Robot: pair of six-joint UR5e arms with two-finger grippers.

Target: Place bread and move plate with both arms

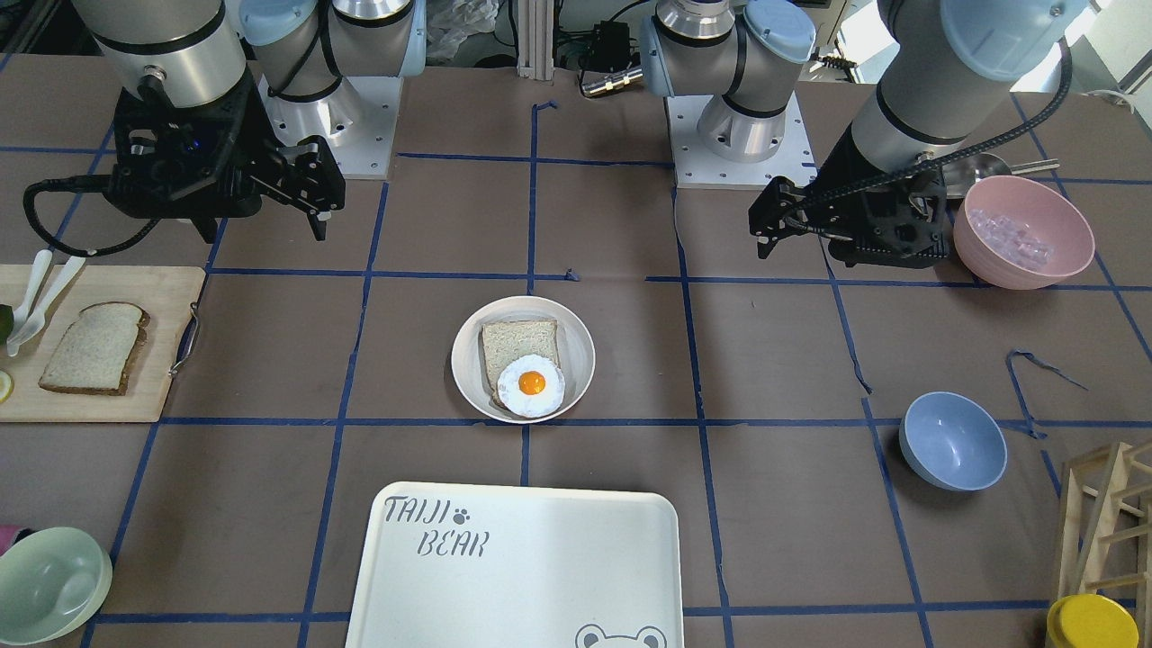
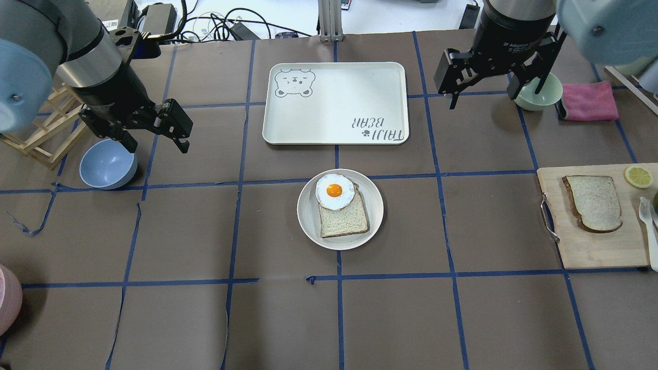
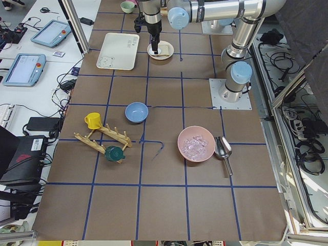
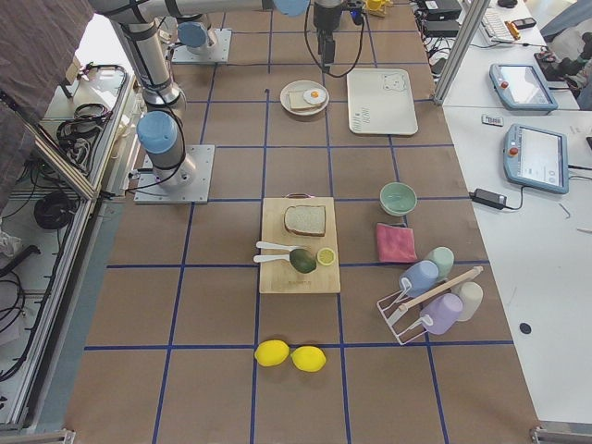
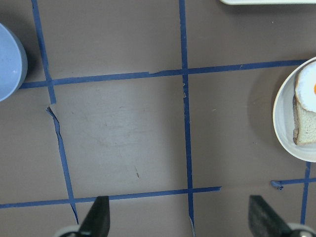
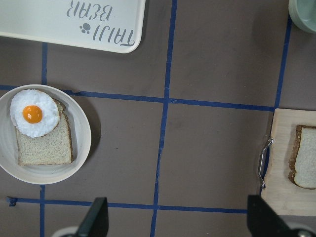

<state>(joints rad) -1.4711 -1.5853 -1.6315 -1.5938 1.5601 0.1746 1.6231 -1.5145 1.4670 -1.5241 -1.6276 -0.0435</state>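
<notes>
Over on the left, the left gripper (image 2: 156,145) is held wide open, nothing gripped, above the table just beside the blue bowl (image 2: 108,163). In the middle, the plate (image 2: 308,226) is parked on the brown table, loaded with a squarer slice (image 2: 343,218) and a fried egg (image 2: 334,191); the tray (image 2: 334,92) is seen just beyond it. Further right, the right gripper (image 2: 482,100) is spread wide too, with nothing held, up near the green bowl (image 2: 540,97). The bread (image 2: 593,202) is laid flat on the cutting board (image 2: 591,246) at the far right, well apart from the plate.
</notes>
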